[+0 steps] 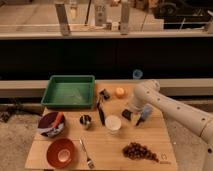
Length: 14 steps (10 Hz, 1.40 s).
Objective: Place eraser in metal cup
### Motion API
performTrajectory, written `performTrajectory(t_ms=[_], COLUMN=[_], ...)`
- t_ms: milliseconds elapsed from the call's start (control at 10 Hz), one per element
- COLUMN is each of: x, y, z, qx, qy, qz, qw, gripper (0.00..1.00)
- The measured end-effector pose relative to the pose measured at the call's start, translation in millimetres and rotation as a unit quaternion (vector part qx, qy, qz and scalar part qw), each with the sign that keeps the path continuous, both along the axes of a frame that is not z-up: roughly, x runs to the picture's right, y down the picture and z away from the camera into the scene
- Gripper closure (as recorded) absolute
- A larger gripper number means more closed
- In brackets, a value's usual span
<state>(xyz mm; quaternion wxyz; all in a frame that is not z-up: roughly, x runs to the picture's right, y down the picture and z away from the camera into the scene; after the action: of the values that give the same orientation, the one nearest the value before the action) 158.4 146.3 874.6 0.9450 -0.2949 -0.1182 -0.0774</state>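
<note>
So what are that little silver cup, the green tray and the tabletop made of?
The metal cup looks like polished steel, being silvery with a bright rim. The green tray is probably plastic, given its even, dull colour. The table looks like pale wood, perhaps bamboo, with its warm tan boards. The robot's tool is low at the black eraser.

Black eraser by gripper, metal cup upright
</note>
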Motion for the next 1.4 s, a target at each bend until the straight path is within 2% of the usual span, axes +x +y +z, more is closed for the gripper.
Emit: performTrajectory(t_ms=[1400], x=[-5.7], y=[0.9], z=[7.4], qx=[-0.008], qy=[0.013], qz=[0.0], qw=[0.9999], gripper=[0.2])
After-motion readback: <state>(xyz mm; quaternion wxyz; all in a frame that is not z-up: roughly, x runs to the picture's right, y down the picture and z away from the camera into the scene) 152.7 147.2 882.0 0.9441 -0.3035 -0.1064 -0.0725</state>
